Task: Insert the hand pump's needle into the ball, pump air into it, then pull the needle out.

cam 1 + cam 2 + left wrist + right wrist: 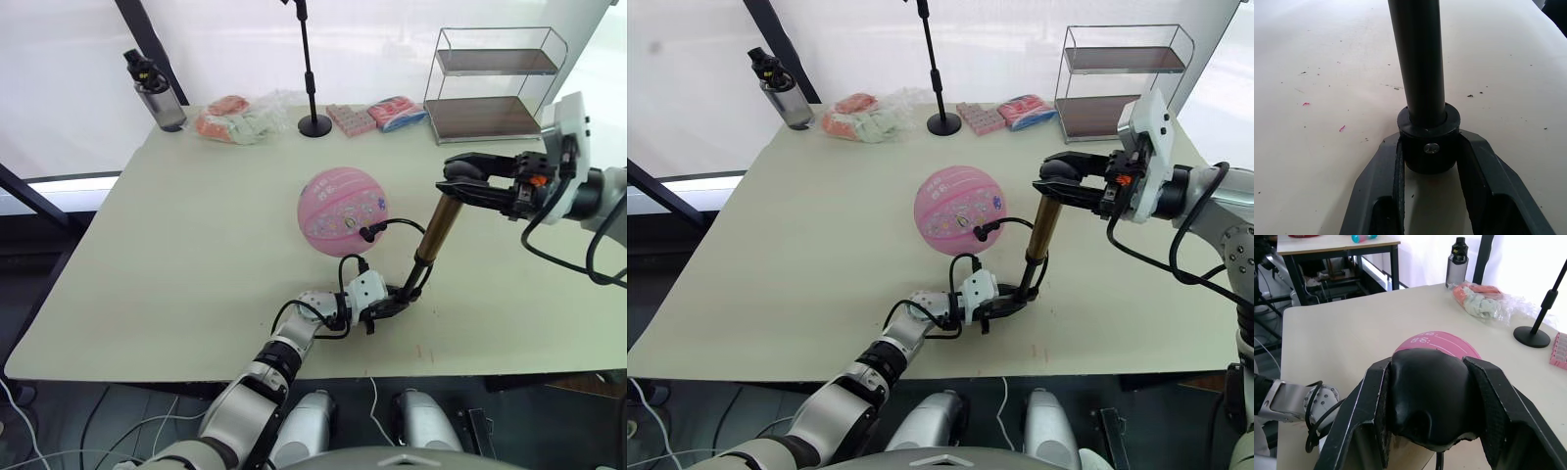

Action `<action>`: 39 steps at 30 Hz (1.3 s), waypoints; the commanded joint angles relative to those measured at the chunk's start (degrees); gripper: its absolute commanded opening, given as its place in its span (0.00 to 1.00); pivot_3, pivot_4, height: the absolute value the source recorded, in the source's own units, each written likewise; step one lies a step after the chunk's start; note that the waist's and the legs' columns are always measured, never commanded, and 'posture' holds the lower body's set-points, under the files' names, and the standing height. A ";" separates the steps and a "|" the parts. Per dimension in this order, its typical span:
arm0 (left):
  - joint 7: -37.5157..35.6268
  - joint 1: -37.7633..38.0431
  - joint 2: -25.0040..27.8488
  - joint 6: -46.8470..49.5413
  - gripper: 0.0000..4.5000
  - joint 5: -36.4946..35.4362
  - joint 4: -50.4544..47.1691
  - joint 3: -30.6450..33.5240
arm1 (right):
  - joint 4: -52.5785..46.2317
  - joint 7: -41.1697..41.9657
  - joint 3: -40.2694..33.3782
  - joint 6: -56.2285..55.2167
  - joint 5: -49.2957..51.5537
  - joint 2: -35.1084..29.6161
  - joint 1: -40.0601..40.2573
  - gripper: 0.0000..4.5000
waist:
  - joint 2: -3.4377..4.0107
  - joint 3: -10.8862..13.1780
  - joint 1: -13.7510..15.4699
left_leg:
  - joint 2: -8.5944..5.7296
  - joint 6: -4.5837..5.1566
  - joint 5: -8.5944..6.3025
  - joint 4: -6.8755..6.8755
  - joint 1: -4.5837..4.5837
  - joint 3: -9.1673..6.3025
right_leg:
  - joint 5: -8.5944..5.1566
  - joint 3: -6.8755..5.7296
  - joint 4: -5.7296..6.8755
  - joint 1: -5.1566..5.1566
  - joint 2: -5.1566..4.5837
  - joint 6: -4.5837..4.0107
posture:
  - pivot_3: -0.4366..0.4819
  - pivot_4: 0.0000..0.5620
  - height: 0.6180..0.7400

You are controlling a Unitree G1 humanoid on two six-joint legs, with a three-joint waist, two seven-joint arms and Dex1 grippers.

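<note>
Left eye view shows left gripper (394, 297) clamping the hand pump (437, 230) base, right gripper (468, 181) clamping its T-handle; a skewed stroke could yank the needle (366, 234) from the ball (342, 210)

Left gripper (397, 297) clamped low, right gripper (460, 181) clamped higher up.

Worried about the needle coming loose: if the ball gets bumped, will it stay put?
Probably not. The ball looks round and sits unsupported on the table, so it would likely roll. Only the thin looped hose tethers it, which appears floppy and offers little restraint.
</note>
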 commanded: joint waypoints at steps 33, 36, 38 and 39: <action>-1.40 3.20 1.02 2.11 0.24 2.05 2.10 -2.13 | -6.19 0.06 -0.37 -9.31 -4.39 2.75 13.19 0.37 | -0.03 0.05 0.44 | 0.03 0.00 0.00 0.01 -0.16 0.14 | 0.01 0.14 0.10 -0.32 0.05 -0.02 | 0.48 0.27 1.00; -1.32 3.17 0.97 2.30 0.24 2.07 2.05 -2.01 | -5.23 -0.02 1.73 -12.71 -7.71 4.99 16.75 0.37 | -0.03 0.03 0.30 | 0.04 0.00 0.00 0.01 -0.01 0.12 | 0.01 0.13 0.08 -0.14 0.07 -0.02 | 0.48 0.27 1.00; -1.27 3.20 0.97 2.36 0.24 2.08 2.02 -1.97 | -5.17 -0.44 2.53 -13.78 -8.47 6.37 17.94 0.37 | -0.03 0.03 0.14 | 0.03 0.00 0.00 0.01 0.02 0.12 | 0.01 0.13 0.08 -0.11 0.07 -0.01 | 0.48 0.27 1.00; -1.26 3.22 0.98 2.36 0.24 2.09 2.00 -1.97 | -5.08 -0.56 3.03 -14.42 -9.01 6.96 18.54 0.37 | -0.03 0.03 0.06 | 0.03 0.00 0.00 0.01 0.04 0.12 | 0.01 0.12 0.08 -0.08 0.07 -0.01 | 0.48 0.27 1.00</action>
